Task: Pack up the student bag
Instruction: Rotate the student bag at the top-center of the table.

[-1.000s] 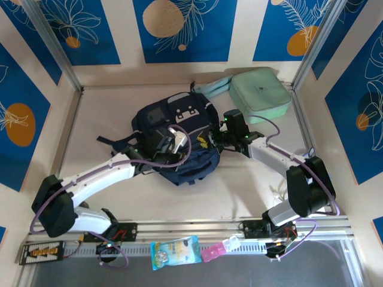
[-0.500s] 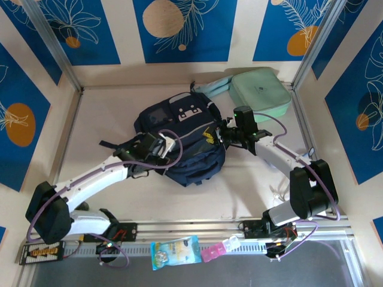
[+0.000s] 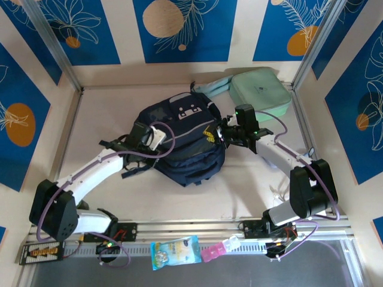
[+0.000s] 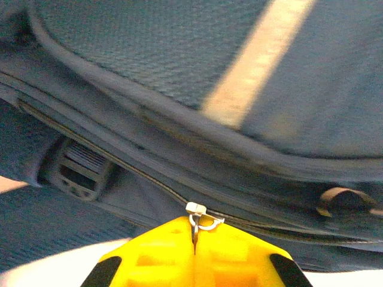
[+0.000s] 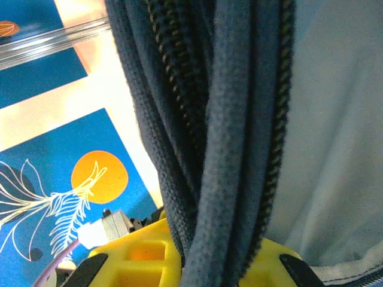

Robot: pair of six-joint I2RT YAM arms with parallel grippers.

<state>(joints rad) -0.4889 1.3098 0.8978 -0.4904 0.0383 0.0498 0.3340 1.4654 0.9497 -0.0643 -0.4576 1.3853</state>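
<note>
Two grippers grip the student bag (image 3: pixel 185 143), which we see lying at the centre of the top view. At its left edge the left gripper (image 4: pixel 194 234) is pinched tight on a metal zip pull (image 4: pixel 199 215). At its right edge we see the right gripper (image 5: pixel 209 263) clamped on the bag's bunched, zip-edged fabric.

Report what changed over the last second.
The left tool, shut on the zipper pull, slid leftward along the student bag. The right tool, gripping the bag's edge, drew slightly back to the right. The mint case stayed put.
</note>
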